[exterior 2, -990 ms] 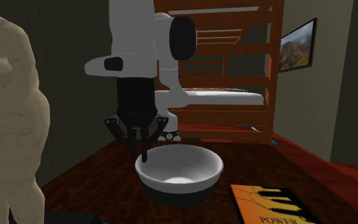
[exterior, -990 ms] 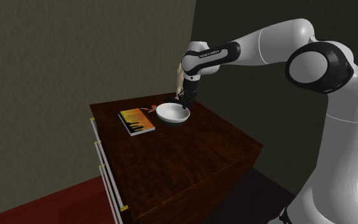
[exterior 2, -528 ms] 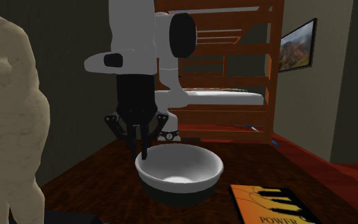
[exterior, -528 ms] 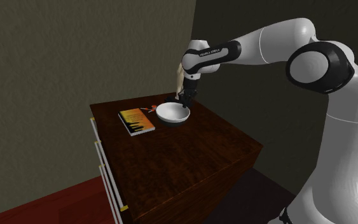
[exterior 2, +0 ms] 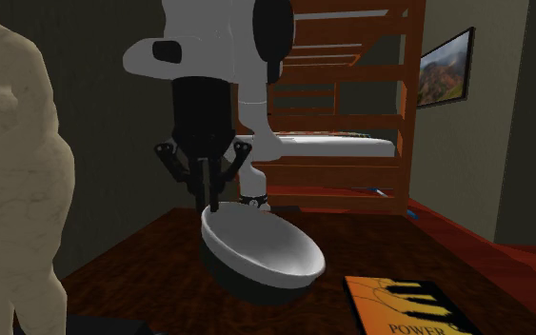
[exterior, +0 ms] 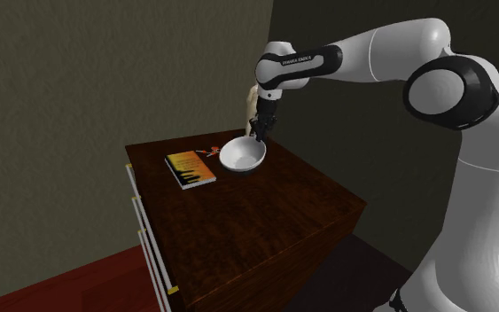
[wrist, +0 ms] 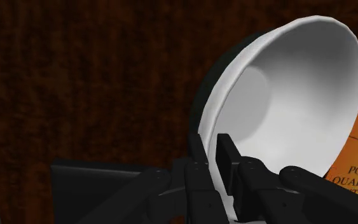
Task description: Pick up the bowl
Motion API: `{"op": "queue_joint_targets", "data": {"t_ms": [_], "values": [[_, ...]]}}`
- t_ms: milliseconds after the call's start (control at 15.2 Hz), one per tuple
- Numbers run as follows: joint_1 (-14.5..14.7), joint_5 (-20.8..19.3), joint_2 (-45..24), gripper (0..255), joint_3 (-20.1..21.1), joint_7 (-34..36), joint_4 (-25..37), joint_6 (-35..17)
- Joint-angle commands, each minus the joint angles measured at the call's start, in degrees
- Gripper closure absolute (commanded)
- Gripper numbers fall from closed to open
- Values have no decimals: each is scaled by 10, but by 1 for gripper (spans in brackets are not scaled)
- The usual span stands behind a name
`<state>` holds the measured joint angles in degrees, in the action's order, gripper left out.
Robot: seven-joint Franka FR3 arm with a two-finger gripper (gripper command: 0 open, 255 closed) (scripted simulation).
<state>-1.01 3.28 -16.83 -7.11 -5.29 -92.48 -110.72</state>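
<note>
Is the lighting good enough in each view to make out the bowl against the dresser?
Shoulder view: dim overall, yet the white bowl stands out brightly on the dark dresser top. Second exterior view: its lit inside reads clearly, its dark outside blends into the wood. Wrist view: evenly lit inside, soft shading; the black gripper clasps its rim.

Smooth white bowl (exterior 2: 261,249), dark wooden dresser (exterior: 265,217)
</note>
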Motion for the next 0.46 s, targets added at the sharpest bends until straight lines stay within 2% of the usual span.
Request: {"op": "queue_joint_targets", "data": {"t_ms": [0, 396], "values": [[0, -1, 4, 255, 0, 1, 11, 15], [0, -1, 7, 255, -1, 2, 39, 46]]}}
